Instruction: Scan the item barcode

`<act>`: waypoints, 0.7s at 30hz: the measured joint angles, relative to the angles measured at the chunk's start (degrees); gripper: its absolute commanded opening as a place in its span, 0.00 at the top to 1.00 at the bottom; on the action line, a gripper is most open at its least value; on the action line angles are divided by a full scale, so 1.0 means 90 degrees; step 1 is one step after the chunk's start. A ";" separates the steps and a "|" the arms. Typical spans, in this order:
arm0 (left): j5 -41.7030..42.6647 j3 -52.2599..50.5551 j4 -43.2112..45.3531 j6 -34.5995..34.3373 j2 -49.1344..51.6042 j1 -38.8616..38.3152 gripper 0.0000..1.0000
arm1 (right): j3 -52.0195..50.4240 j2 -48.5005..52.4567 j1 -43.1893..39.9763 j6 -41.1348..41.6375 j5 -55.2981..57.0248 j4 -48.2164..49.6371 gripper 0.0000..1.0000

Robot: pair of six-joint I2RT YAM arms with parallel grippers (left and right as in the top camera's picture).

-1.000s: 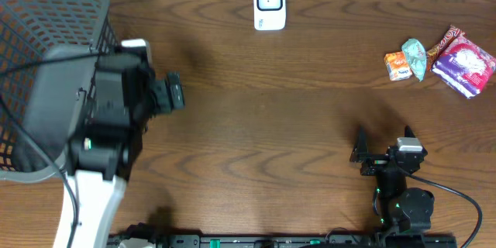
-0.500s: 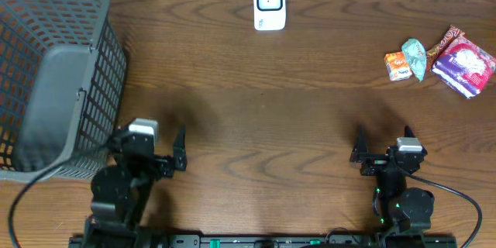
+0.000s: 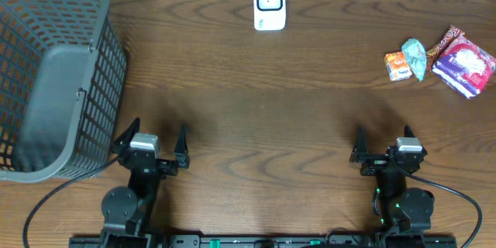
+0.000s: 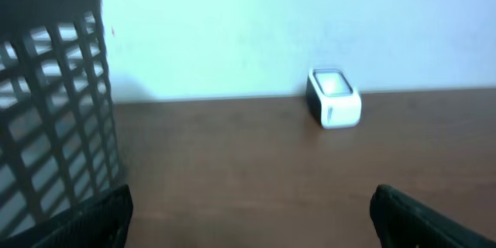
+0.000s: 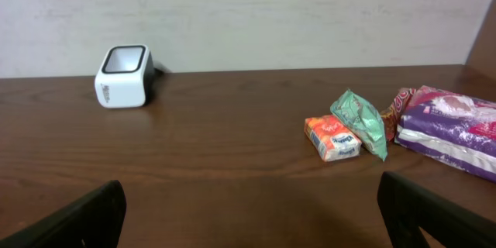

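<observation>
The white barcode scanner (image 3: 269, 4) stands at the far middle of the table, and both wrist views show it too (image 4: 334, 98) (image 5: 124, 76). Snack items lie at the far right: an orange packet (image 3: 397, 66) (image 5: 333, 137), a green packet (image 3: 415, 57) (image 5: 360, 122) and a purple package (image 3: 464, 64) (image 5: 453, 128). My left gripper (image 3: 153, 134) (image 4: 249, 209) hovers near the front edge, open and holding nothing. At the front right my right gripper (image 3: 384, 136) (image 5: 252, 209) is also open and holds nothing, well short of the items.
A dark grey mesh basket (image 3: 108, 54) (image 4: 54, 101) fills the left side of the table, just left of my left gripper. A red-brown wrapper (image 3: 444, 43) pokes out behind the purple package. Bare wood lies between both grippers and the scanner.
My left arm has come down from beside the basket and pulled back to the front edge of the table. The right arm and the items have not moved.
</observation>
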 measured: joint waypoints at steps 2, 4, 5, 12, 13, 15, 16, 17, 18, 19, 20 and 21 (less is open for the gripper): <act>0.0012 -0.0228 0.0197 -0.0049 -0.0221 0.0085 0.02 | 0.0000 0.0002 0.0000 0.0000 0.0000 0.0000 0.01; 0.0017 -0.0432 0.0328 -0.0129 -0.0403 0.0177 0.02 | 0.0000 0.0002 0.0000 0.0000 0.0000 0.0000 0.01; 0.0017 -0.0522 0.0427 -0.0185 -0.0437 0.0219 0.02 | 0.0000 0.0002 0.0000 0.0000 0.0000 0.0000 0.01; -0.0085 -0.0678 0.0809 -0.0359 -0.0454 0.0301 0.02 | 0.0000 0.0002 0.0000 0.0000 0.0000 0.0002 0.01; -0.0136 -0.0678 0.0843 -0.0367 -0.0454 0.0308 0.02 | 0.0000 0.0002 0.0000 0.0000 0.0000 0.0002 0.01; -0.0211 -0.0678 0.0843 -0.0391 -0.0459 0.0379 0.02 | 0.0000 0.0002 0.0000 0.0000 0.0000 0.0002 0.01; -0.0238 -0.0678 0.0828 -0.0401 -0.0459 0.0423 0.02 | 0.0000 0.0002 0.0000 0.0000 0.0000 0.0000 0.01; -0.0270 -0.0678 0.0772 -0.0403 -0.0461 0.0457 0.02 | 0.0000 0.0002 0.0000 0.0000 0.0000 0.0002 0.01; -0.0301 -0.0678 0.0692 -0.0406 -0.0466 0.0476 0.02 | 0.0000 0.0002 0.0000 0.0000 0.0000 0.0002 0.01; -0.0316 -0.0678 0.0588 -0.0406 -0.0466 0.0491 0.02 | 0.0000 0.0002 0.0000 0.0000 0.0000 0.0002 0.01; -0.0323 -0.0678 0.0469 -0.0406 -0.0466 0.0498 0.02 | 0.0000 0.0002 0.0000 0.0000 0.0000 0.0002 0.01; -0.0323 -0.0678 0.0313 -0.0406 -0.0469 0.0498 0.02 | 0.0000 0.0002 0.0000 0.0000 0.0002 0.0002 0.01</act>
